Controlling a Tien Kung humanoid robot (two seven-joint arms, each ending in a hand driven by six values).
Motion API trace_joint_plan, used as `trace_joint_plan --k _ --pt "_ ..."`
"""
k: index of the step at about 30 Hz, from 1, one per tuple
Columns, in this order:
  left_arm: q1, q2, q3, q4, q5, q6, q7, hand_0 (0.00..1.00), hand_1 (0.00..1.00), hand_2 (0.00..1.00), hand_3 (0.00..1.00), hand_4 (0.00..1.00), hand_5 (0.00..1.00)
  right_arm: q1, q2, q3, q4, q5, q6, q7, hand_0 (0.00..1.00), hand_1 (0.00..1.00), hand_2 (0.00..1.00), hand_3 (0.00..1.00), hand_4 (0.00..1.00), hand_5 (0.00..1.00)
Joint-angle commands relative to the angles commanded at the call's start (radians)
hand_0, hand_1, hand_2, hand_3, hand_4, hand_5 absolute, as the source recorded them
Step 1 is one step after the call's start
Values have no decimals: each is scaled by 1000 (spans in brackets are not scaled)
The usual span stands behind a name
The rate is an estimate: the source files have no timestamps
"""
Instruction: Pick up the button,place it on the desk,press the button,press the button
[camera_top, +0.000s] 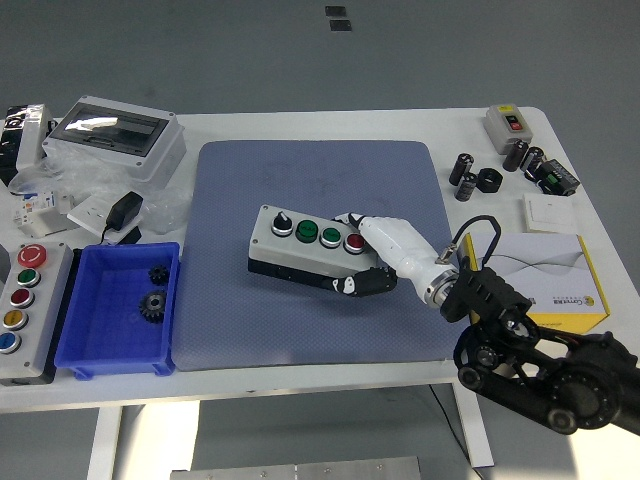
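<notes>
Grey button box (305, 247) is held above the blue mat (240, 300), its right end clasped by the right robot hand (372, 256).

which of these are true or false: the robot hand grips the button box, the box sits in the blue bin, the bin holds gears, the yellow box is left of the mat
1. The right robot hand grips the button box. True.
2. The button box sits in the blue bin. False: it is over the grey mat.
3. The blue bin holds gears. True.
4. The yellow box is left of the mat. False: it lies to the mat's right.
</notes>
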Motion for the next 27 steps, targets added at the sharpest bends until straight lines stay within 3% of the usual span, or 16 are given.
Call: trace_joint_plan --k 4,9,10,15,16,21,22,27 --pt "-1 -1 -3 0 5 0 1 625 605 558 592 706 161 -8 -13 -8 -4 -28 9 33 66 269 324 317 30 2" --pt "-1 -4 -3 0 8 -2 2 625 605 558 592 706 161 -24 -10 3 -15 -33 17 22 66 269 324 317 30 2" --pt "-1 -4 -2 0 9 -2 2 625 605 559 594 708 165 -26 -8 6 -17 -33 19 19 279 367 349 361 145 2" --pt "-2 -5 -3 0 11 -2 2 625 605 559 594 708 165 -29 -7 10 -21 -32 20 11 279 367 349 361 145 2" --pt "-2 -4 -3 0 11 -2 2 625 605 558 592 708 169 -29 -7 9 -22 -31 19 12 464 516 505 534 560 2" --pt "-4 -4 -5 0 13 -3 1 625 605 558 592 708 169 -20 -11 -2 -25 -21 13 19 464 516 505 534 560 2" --pt "-5 -4 -6 0 14 -3 1 625 605 558 592 709 171 -16 -12 -6 -25 -18 12 21 762 727 720 708 463 2" --pt "-8 -3 -7 0 16 -3 0 625 605 558 592 709 171 7 -18 -33 -29 1 9 26 762 727 720 708 463 2"
